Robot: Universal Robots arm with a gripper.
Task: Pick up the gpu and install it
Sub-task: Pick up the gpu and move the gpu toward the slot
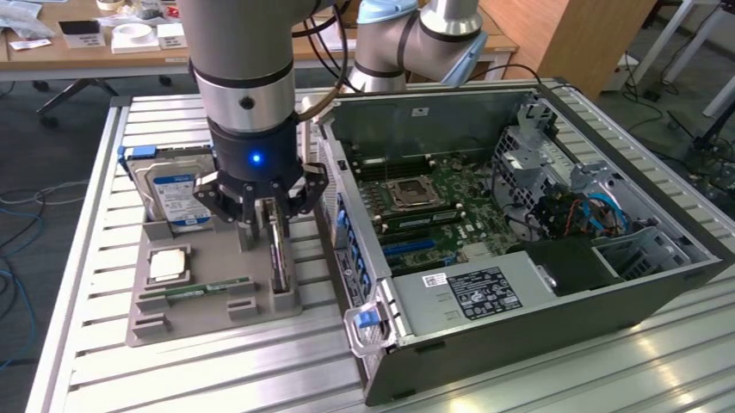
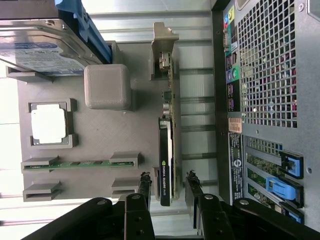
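We see the graphics card (image 2: 167, 145) standing on its long edge in a slot of the grey tray (image 2: 100, 135), directly under the claw (image 2: 168, 176). The wrist view shows what the other view hides. The card's labelled end lies between the two black fingertips (image 2: 144, 182), one on each side. There is a narrow gap on both sides, so the claw is partly open and has hold of nothing. The card's silvery end bracket (image 2: 164, 47) is at the end farthest from the claw.

The exterior view shows the height instead: the claw hangs upright over the tray, its fingers reaching down around the card's upper edge.

To one side of the claw, the tray also holds a hard drive (image 2: 40, 50) with a blue label, propped on edge. Near it are a square grey block (image 2: 107, 86), a silver processor chip (image 2: 48, 125) lying flat and a slim green memory stick (image 2: 80, 164).

On the claw's other side, just beside the tray, stands the computer case (image 1: 643, 249). From the wrist we see only its back panel, with a mesh grille (image 2: 265, 65) and blue slot latches (image 2: 282, 187). The exterior view looks into its open side, onto the green main board (image 1: 442, 206) and the power supply (image 1: 477, 292). Tray and case both rest on a slatted metal table (image 1: 172, 379).
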